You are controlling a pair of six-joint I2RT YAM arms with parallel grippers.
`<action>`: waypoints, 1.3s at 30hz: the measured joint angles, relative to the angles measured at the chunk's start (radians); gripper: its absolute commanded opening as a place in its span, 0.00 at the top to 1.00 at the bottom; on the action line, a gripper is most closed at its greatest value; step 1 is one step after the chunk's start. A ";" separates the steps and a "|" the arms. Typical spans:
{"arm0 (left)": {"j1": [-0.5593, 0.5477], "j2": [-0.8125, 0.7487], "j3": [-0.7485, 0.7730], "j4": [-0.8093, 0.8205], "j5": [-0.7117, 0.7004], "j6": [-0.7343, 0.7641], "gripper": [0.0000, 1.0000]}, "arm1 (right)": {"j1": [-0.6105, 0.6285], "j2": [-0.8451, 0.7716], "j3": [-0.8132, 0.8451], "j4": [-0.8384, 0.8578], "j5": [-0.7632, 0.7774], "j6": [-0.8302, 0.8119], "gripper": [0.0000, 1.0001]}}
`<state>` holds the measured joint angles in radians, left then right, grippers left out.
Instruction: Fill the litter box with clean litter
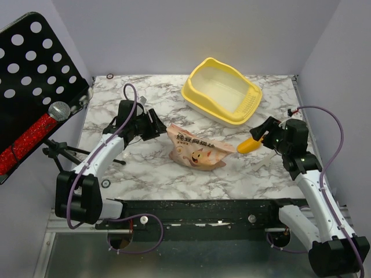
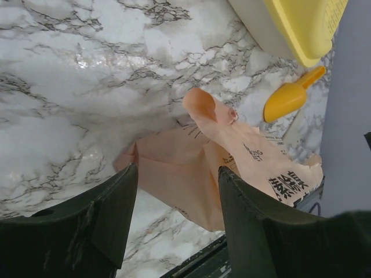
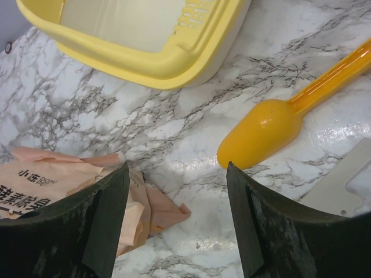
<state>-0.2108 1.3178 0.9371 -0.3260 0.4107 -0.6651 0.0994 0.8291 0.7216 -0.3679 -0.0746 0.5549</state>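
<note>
Currently litter box (image 1: 223, 87) sits upper centre-right of the top view, inside bare, mesh end toward the right. No loose clean litter visible anywhere; presumably it's all inside the crumpled paper bag (image 1: 197, 149), lying on its side mid-frame, just below the box. Orange scoop (image 1: 250, 145) lies just right of the bag. Left gripper (image 2: 177, 174) is partly open and empty, jaws framing the bag's left end, which looks like a line-up to grab it. Right gripper (image 3: 177, 168) is spread and also empty, hovering between the bag's corner and the scoop bowl. Filling not started.
</note>
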 measured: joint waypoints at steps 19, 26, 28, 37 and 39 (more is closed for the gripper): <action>0.015 0.126 -0.022 0.279 0.171 -0.168 0.35 | 0.006 -0.024 -0.069 0.055 -0.059 -0.026 0.25; 0.015 0.175 -0.052 0.534 0.285 -0.229 0.40 | 0.040 0.006 -0.059 0.098 -0.175 -0.085 0.27; 0.015 0.195 -0.062 0.600 0.314 -0.249 0.42 | 0.063 0.045 -0.034 0.110 -0.205 -0.105 0.27; 0.015 0.240 -0.098 0.789 0.428 -0.324 0.44 | 0.205 0.249 0.103 0.263 -0.338 -0.210 0.23; 0.015 0.240 -0.100 0.805 0.439 -0.328 0.45 | 0.236 0.309 0.143 0.302 -0.385 -0.258 0.23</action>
<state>-0.1955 1.5574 0.8371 0.4793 0.8501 -0.9932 0.3355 1.1385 0.8642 -0.0658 -0.4599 0.2966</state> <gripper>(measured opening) 0.564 0.766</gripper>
